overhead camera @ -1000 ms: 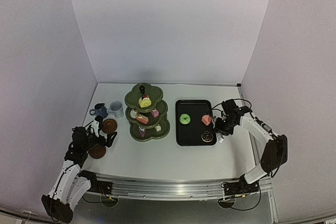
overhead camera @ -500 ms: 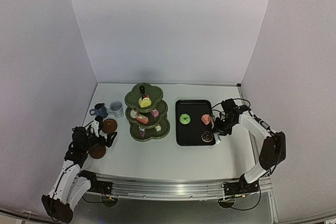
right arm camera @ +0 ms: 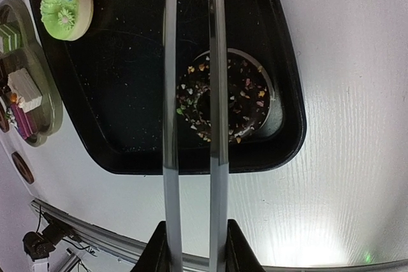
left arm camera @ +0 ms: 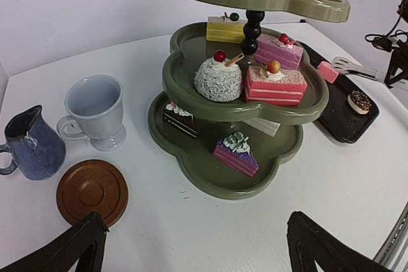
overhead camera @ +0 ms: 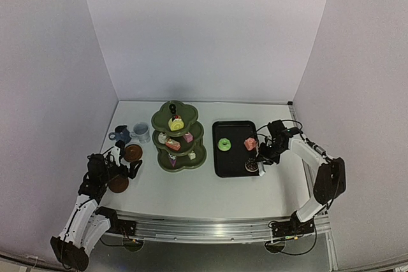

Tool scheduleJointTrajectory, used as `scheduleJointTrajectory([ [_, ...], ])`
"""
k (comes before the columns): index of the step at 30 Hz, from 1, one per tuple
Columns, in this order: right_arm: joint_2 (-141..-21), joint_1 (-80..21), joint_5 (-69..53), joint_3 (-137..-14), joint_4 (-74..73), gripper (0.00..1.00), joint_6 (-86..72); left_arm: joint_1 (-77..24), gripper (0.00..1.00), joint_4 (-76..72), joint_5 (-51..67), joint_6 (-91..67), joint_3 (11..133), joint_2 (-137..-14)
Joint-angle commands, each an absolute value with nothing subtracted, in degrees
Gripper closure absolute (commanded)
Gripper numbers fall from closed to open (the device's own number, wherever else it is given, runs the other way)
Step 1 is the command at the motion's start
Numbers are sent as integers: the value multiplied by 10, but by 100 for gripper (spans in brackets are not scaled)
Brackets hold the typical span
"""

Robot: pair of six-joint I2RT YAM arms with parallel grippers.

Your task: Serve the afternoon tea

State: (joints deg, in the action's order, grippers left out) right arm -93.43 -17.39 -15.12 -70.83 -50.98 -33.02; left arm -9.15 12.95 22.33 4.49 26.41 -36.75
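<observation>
Tongs (right arm camera: pixel 171 125) have closed on pink cake (left arm camera: pixel 328 72), gripped by right fingers (right arm camera: pixel 162 250); left fingers (left arm camera: pixel 73 246) wide apart

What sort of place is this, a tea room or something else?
Probably a robot test booth, not a tea room: plain white walls box in a white table, two robot arms are bolted to a metal rail at its near edge, and the cakes on the green stand look like models.

Stand (left arm camera: pixel 180 87) looked glossy, glazed; tongs (right arm camera: pixel 171 93) were polished metal; tray (right arm camera: pixel 127 100) was matt black, speckled; saucer (left arm camera: pixel 92 190) looked smooth, wood-like.
</observation>
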Motion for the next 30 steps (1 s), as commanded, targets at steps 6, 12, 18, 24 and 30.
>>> scheduleJointTrajectory([
  [6,-876,-194,14,-810,-502,100,-275,-89,1,106,223,52,259,-368],
  [12,-887,-275,171,-917,-497,100,-140,-89,1,108,223,51,261,-370],
  [18,-929,-276,146,-973,-520,100,-139,-89,1,111,220,50,262,-365],
  [24,-940,-217,-17,-905,-529,82,-230,-89,1,119,218,55,265,-363],
  [30,-928,-206,-79,-848,-529,72,-292,-89,1,112,225,54,261,-370],
])
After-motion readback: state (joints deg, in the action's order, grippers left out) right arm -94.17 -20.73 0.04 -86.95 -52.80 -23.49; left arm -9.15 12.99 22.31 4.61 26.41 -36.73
